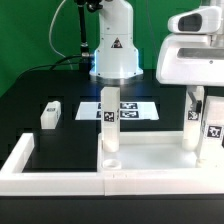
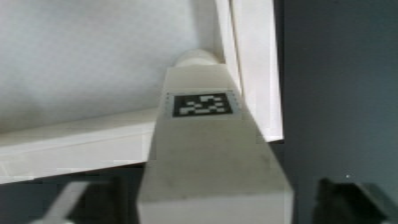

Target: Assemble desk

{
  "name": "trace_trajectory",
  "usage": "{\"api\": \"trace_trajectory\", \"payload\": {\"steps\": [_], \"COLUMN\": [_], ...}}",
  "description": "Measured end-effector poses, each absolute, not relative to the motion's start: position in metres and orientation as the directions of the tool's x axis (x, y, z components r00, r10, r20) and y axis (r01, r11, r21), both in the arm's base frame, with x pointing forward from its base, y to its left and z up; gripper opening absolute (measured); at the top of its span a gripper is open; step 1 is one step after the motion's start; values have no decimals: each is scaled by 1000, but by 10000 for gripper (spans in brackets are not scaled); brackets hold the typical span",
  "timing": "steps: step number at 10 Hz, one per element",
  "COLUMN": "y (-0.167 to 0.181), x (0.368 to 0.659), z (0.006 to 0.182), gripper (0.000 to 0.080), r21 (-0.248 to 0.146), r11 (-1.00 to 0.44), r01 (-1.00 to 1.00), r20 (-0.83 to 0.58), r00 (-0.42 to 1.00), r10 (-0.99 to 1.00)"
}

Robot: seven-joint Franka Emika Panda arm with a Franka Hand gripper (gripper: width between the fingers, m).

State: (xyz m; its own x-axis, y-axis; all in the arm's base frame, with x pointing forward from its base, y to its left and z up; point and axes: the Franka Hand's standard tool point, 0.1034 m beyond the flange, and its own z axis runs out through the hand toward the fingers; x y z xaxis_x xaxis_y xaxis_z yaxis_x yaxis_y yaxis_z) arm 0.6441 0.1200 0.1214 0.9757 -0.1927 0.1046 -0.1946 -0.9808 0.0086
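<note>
- The white, rimmed, rectangular plastic desk panel (image 1: pixel 150 160) lies on the black surface (image 1: pixel 60 90), under the gripper (image 1: pixel 196 95).
- The gripper straddles an upright white tagged block leg (image 2: pixel 205 150) at the panel's corner; it is not clamped.
- A loose tagged leg (image 1: pixel 50 113) lies well apart from the gripper.

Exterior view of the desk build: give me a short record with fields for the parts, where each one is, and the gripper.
panel: white, rimmed, at the front
gripper: above the panel's end at the exterior view's right; partly open
left leg: upright on the panel, tagged
right leg: upright on the panel, tagged, below the gripper
loose leg: on the table, at the exterior view's left, apart from the panel
marker board: flat, behind the panel
wall: low, white, at the exterior view's left
</note>
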Motion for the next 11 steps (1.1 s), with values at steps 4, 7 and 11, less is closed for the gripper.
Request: {"api": "trace_trajectory", "payload": {"steps": [4, 7, 11], "y": [118, 110, 107], "x": [644, 645, 641], "z": [121, 120, 119], "gripper": [288, 288, 290], "r21": [-19, -57, -110], "r11": [-889, -729, -198], "r01": [-458, -682, -974], "r20": [103, 97, 13], "r00": [883, 723, 198], "r10": [-457, -684, -980]}}
